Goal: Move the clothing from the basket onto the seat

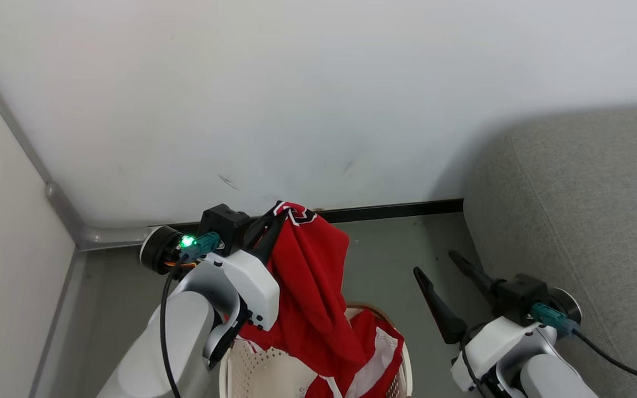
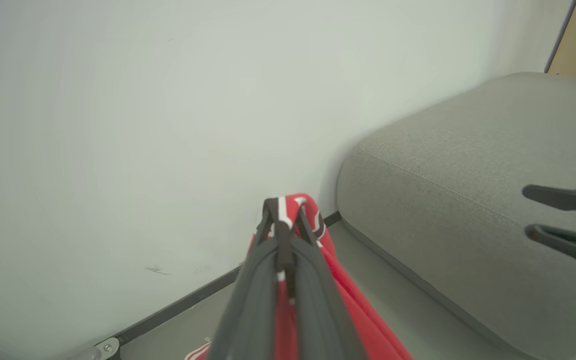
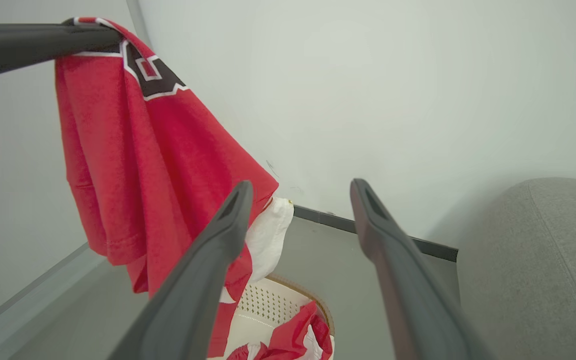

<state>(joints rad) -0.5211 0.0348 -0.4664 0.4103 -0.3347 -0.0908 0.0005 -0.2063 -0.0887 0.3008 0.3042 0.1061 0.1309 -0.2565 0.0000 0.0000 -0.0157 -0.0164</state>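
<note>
I have a red jersey (image 1: 307,276) with a black, white-edged number patch hanging from its top edge, pinched in my left gripper (image 1: 281,214). Its lower folds trail down into the basket (image 1: 263,362), which is cream-white, perforated, brown-rimmed and upright. A second red garment (image 1: 379,354) with white trim lies crumpled inside it. A piece of white fabric (image 3: 268,235) shows at the jersey's lower edge. The seat (image 1: 584,221), a grey cushion with a rounded corner and a seam, sits to the right, apart from the basket.
</note>
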